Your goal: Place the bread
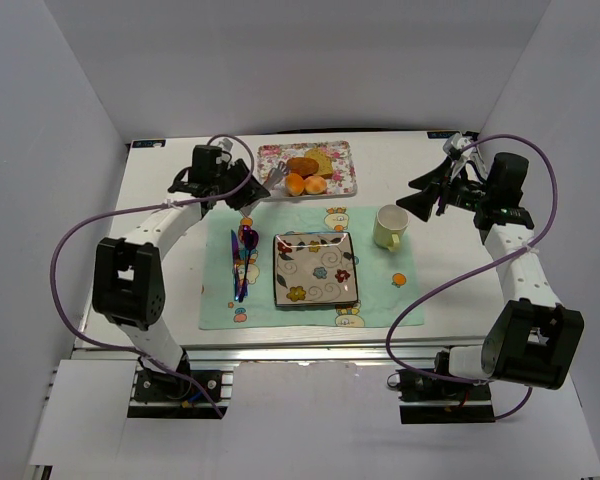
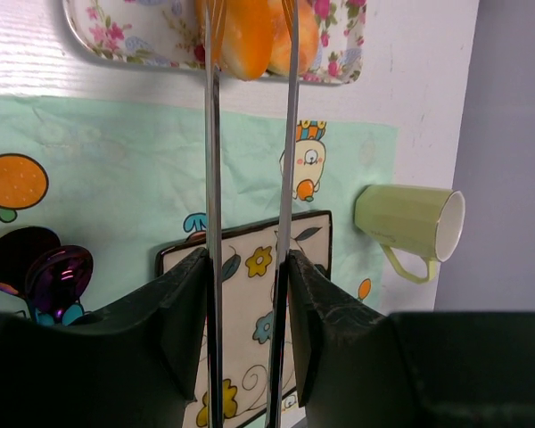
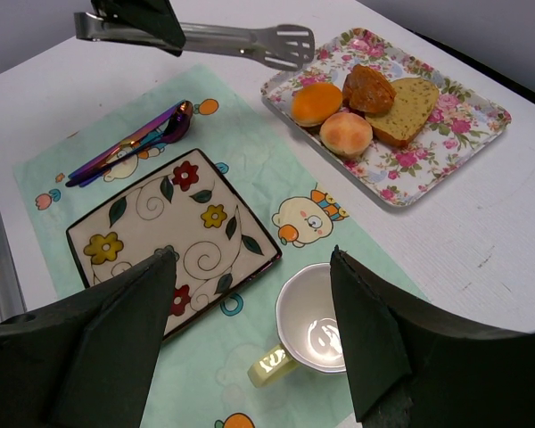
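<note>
A white tabletop (image 1: 450,290) sits inside a booth of plain pale walls (image 1: 280,60), with purple cables (image 1: 60,270) looping off my two arms at its near edge. A mint-green placemat (image 1: 380,290) printed with cartoons covers the middle. On it lie a square flowered plate (image 1: 315,268), glossy purple cutlery (image 1: 242,262) just left of the plate, and a pale green cup (image 1: 388,228) upright at the mat's right side. Beyond the mat is a rose-patterned tray (image 1: 342,178). The bread (image 1: 295,184), a small golden-orange bun, lies at the tray's near edge, just beside a second bun (image 1: 316,185) on its right, with a dark brown lump (image 3: 370,86) and a pale slice (image 3: 410,109) behind them. My left jaws are clenched on metal tongs (image 3: 223,37), whose slotted tip reaches the tray's left corner, close to the bread. My right jaws stand apart, grasping nothing, near the cup. From my left wrist the tong arms run either side of the bread, but their tips are cut off at the top, so I cannot tell whether they touch it. The tray is cropped there too, the cutlery pieces overlap too much to count, and my right jaws hide part of the cup.
</note>
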Controlling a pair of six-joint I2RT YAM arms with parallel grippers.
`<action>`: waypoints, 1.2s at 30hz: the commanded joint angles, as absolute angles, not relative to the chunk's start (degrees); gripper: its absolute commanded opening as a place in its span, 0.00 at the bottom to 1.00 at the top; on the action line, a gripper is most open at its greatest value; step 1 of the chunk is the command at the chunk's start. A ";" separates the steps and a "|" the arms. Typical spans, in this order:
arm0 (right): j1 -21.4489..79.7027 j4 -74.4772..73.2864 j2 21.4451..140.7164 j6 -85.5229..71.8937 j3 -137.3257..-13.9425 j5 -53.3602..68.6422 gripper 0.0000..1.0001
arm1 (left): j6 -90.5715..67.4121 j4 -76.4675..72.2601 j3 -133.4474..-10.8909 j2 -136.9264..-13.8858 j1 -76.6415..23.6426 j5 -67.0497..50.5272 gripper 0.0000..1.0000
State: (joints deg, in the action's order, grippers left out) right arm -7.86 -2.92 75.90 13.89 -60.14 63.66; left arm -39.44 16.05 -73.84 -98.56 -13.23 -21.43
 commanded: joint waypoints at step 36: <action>-8.53 -1.50 74.36 13.54 -59.85 65.39 0.75 | -38.50 16.26 -77.08 -102.13 -12.83 -26.02 0.53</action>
State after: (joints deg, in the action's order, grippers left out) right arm -8.25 -2.87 75.68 13.89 -60.10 64.18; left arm -38.17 18.39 -75.40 -103.46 -12.51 -23.99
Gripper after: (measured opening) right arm 0.745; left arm 0.528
